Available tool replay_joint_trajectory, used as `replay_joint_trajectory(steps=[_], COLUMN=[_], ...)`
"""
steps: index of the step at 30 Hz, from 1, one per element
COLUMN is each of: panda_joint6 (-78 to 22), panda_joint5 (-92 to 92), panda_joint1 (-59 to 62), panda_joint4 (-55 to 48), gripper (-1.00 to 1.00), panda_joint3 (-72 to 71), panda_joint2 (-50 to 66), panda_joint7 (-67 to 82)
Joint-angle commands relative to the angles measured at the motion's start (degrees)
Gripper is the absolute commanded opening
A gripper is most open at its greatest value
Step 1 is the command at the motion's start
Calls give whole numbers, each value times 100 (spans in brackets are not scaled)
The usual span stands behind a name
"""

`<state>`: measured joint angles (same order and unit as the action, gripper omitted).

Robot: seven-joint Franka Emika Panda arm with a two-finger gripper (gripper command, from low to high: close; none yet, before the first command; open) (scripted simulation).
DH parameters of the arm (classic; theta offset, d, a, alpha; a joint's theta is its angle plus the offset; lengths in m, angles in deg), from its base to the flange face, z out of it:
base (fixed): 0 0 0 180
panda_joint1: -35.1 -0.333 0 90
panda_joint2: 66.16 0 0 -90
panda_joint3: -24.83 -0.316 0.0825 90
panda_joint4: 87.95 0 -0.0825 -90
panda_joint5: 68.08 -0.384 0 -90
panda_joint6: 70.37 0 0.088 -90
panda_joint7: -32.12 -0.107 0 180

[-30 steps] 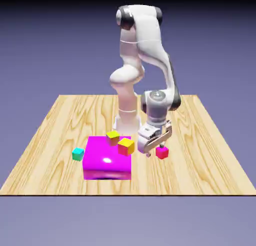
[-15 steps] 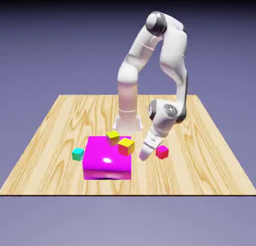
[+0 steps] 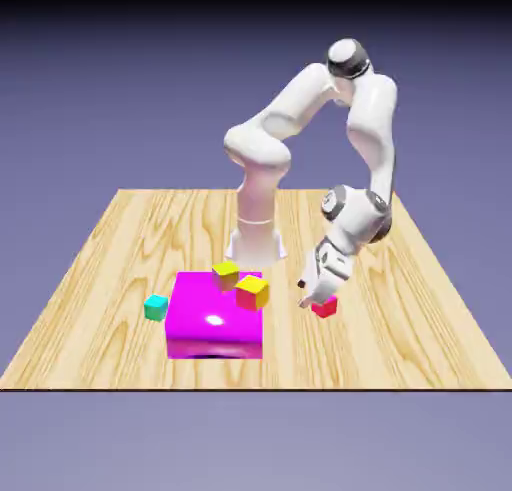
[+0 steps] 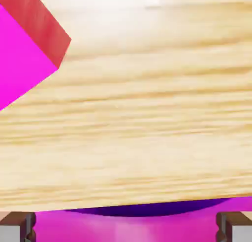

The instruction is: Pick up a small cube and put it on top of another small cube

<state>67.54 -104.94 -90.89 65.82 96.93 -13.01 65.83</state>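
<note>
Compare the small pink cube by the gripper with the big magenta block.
The small pink cube is tiny and cube-shaped; the big magenta block is broad and flat. The cube sits bare on the table; the block carries two yellow-topped cubes. The cube's sides look redder. Both are pinkish and rest on the wood.

A pale wooden table (image 3: 120, 279) with lengthwise grain carries everything. A big flat magenta block (image 3: 215, 319) lies near its front edge. Just beside the block's left on the exterior view sits a teal cube (image 3: 155, 306); to its right rests the small cube (image 3: 324, 307).
</note>
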Motion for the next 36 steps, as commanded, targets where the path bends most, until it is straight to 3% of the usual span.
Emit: replay_joint_trajectory(steps=[1, 11, 19, 20, 27, 36], panda_joint6=[-18, -243, 846, 846, -250, 743], panda_joint5=[-86, -705, -1427, -1427, -701, -2283], panda_joint1=[-208, -2284, -1137, -1137, -2328, -525], panda_joint4=[6, 130, -12, -12, 135, 200], gripper=[0, 0, 0, -100, -100, -100], panda_joint3=[-81, -391, -1616, -1616, -372, -700], panda_joint2=[136, 1217, 1348, 1349, 1228, -641], panda_joint7=[67, 994, 1299, 1299, 1021, -777])
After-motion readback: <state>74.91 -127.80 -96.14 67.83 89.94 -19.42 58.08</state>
